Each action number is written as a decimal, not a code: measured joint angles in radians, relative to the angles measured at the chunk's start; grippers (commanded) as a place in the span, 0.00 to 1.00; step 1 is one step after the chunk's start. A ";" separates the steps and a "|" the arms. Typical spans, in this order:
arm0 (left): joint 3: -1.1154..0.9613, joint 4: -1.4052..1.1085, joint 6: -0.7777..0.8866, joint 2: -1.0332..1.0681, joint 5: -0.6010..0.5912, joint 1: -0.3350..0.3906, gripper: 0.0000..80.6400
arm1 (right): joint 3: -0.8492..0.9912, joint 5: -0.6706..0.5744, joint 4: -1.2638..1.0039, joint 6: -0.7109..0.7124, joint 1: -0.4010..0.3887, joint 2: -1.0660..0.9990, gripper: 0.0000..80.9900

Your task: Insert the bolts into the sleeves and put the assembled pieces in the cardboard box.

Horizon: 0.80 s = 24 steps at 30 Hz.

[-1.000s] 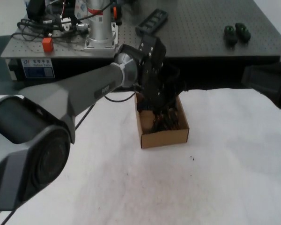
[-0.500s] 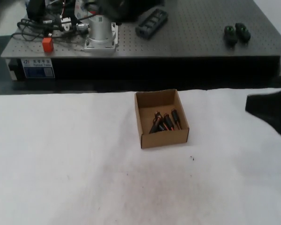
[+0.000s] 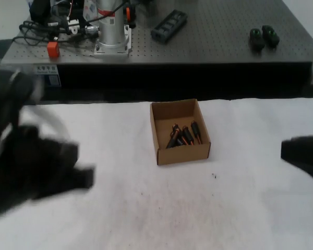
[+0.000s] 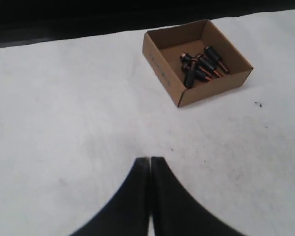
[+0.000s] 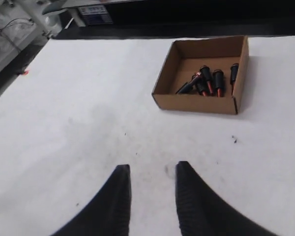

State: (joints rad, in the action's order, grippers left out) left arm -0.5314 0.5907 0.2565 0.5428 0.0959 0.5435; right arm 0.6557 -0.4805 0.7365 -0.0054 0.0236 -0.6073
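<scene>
Where the white cloth [image 3: 146, 208] covers the bench, it takes up most of the high view, and a dark perforated board [image 3: 224, 36] runs along its edge at 12 o'clock. A blurred dark arm [image 3: 31, 166] sits at 8 o'clock from the cardboard box [image 3: 182, 153], and another dark arm [image 3: 305, 153] shows at the edge at 3 o'clock, both well apart from the box. The box rests on the cloth near the middle, a plain brown tray with an open top and low walls. Inside it lies a handful of assembled pieces [image 3: 182, 135]: short black sleeves with orange-copper bolts showing at their ends. They are bunched loosely toward the wall at 6 o'clock, some touching and crossing one another. The left gripper [image 4: 150, 160] hangs over bare cloth with its two black fingers pressed together and nothing between them. The right gripper [image 5: 152, 167] hangs over bare cloth too, with its jaws spread apart and holding nothing.
</scene>
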 measured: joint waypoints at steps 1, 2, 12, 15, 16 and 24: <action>0.040 0.002 0.023 -0.068 -0.001 0.000 0.01 | -0.009 0.000 0.005 0.005 -0.011 0.017 0.18; 0.070 0.001 0.042 -0.123 0.004 0.000 0.01 | -0.022 0.000 0.012 0.005 -0.020 0.040 0.16; 0.334 0.049 0.180 -0.492 0.019 0.000 0.01 | -0.242 0.008 -0.022 -0.126 -0.035 0.265 0.13; 0.390 0.063 0.236 -0.514 0.019 0.000 0.01 | -0.333 0.018 -0.072 -0.191 -0.035 0.350 0.13; 0.404 0.063 0.261 -0.515 0.019 0.000 0.01 | -0.339 0.019 -0.072 -0.195 -0.035 0.350 0.13; 0.464 0.064 0.317 -0.514 0.046 0.000 0.01 | -0.556 0.034 -0.283 -0.281 -0.035 0.411 0.13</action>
State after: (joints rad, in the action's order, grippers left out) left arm -0.0677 0.6548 0.5733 0.0285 0.1418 0.5435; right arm 0.0997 -0.4465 0.4535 -0.2861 -0.0114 -0.1967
